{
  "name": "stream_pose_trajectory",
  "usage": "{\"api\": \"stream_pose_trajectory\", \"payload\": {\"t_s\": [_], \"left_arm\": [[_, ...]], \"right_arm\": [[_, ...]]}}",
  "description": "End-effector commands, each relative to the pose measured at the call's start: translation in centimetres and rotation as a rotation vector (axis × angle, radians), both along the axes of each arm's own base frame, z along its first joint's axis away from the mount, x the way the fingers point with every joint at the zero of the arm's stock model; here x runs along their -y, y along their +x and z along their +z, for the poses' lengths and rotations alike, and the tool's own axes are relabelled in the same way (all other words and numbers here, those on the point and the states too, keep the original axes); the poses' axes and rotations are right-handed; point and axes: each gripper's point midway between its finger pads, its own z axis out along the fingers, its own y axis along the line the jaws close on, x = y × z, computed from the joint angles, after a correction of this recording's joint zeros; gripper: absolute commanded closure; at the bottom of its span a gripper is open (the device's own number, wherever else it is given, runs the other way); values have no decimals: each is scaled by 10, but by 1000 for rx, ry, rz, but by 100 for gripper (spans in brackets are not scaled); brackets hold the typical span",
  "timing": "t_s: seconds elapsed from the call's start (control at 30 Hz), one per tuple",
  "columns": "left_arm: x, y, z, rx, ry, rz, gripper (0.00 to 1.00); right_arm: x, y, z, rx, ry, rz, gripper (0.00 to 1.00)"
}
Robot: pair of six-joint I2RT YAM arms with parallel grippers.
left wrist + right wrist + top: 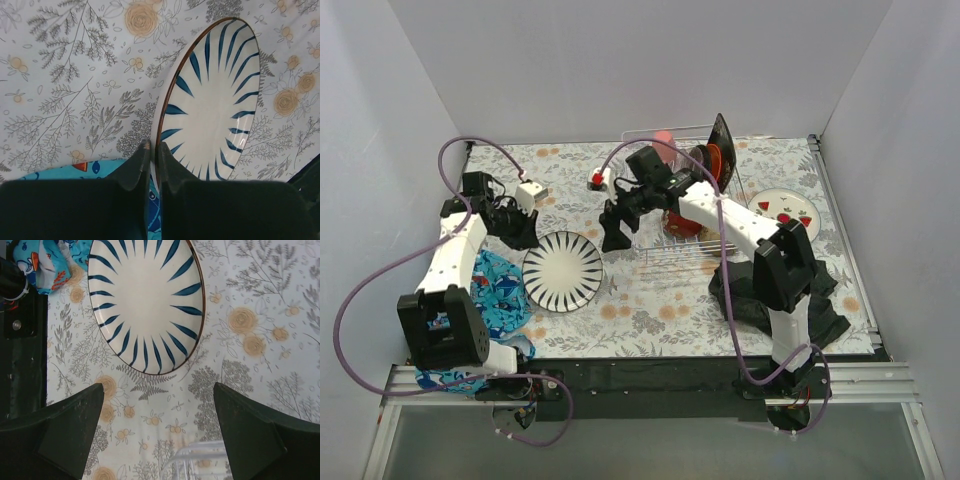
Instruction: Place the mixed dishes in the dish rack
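Note:
A white plate with dark blue stripes (563, 272) is held up over the flowered table cover, left of the dish rack (682, 245). My left gripper (527, 236) is shut on its left rim; the left wrist view shows the rim pinched between the fingers (172, 165) and the plate (215, 100) beyond. My right gripper (615, 236) is open and empty, hovering between the plate (145, 300) and the rack's wire corner (200, 460). The rack holds a pink cup (663, 140), a black plate (721, 148), an orange plate (711, 165) and a bowl (678, 221).
A white plate with red marks (787, 208) lies right of the rack. A black cloth (825, 310) lies around the right arm's base. A blue patterned cloth (498, 290) lies by the left arm and under the left fingers (100, 167).

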Motion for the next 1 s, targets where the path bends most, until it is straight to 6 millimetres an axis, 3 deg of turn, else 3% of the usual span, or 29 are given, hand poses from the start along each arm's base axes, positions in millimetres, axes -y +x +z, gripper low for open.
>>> {"api": "stream_pose_trajectory", "payload": {"t_s": [0.0,0.1,0.27,0.3,0.37,0.5,0.77,0.87,0.9,0.97], "left_arm": [[27,-13,53,172,-101,-59,100],[26,-12,72,248,-101,-43,100],[35,-23,73,221,-116,-64,100],[39,-26,75,226,-120,-69,100],[40,-27,70,222,-119,-42,100],[45,-25,72,229,-125,-23,100],[40,-15,88,363,-108,17,100],[40,-10,91,374,-118,31,100],[40,-9,91,373,-124,44,100],[40,-2,96,399,-133,62,100]], "right_arm": [[-31,9,14,89,76,77,2],[-43,18,1,52,78,68,2],[-65,28,1,2,147,46,2],[-70,30,-9,-21,146,50,2],[-81,35,-2,-28,182,62,4],[-92,13,-4,-200,244,176,23],[-84,-15,-26,-411,219,233,24],[-82,-19,-23,-435,223,250,43],[-81,-20,-22,-441,222,252,60],[-79,-21,-14,-430,228,246,81]]}}
